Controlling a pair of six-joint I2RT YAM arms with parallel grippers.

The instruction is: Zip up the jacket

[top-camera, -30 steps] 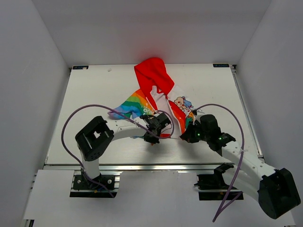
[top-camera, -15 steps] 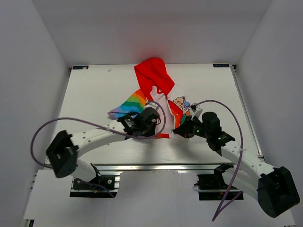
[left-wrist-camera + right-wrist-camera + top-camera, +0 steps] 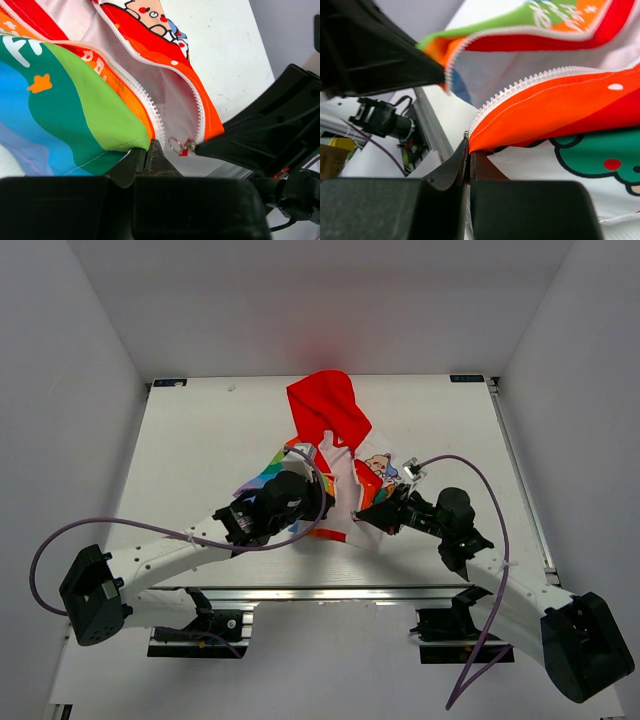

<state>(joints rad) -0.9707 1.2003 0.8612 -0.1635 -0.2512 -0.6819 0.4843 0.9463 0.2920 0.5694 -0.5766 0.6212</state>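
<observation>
The jacket [image 3: 325, 430] lies mid-table, red hood to the far side, rainbow front toward me, and its zip is open. My left gripper [image 3: 322, 502] is shut on the bottom hem of the rainbow front panel [image 3: 75, 100]. My right gripper [image 3: 362, 517] is shut on the bottom corner of the orange front panel [image 3: 560, 110]. In the left wrist view the two rows of zipper teeth [image 3: 150, 107] run apart with white lining between them, and the zipper slider with its ring pull [image 3: 181, 146] hangs at the bottom of the orange side, right by the right gripper's tip. Both hems are lifted a little.
The white table [image 3: 190, 460] has walls on three sides. Its metal front rail [image 3: 330, 590] runs along the near edge. Purple cables [image 3: 470, 475] loop off both arms. The two grippers are close together.
Both grippers have moved away from me and toward each other with the jacket's bottom corners. The left arm has risen and the jacket has stayed roughly in place.
</observation>
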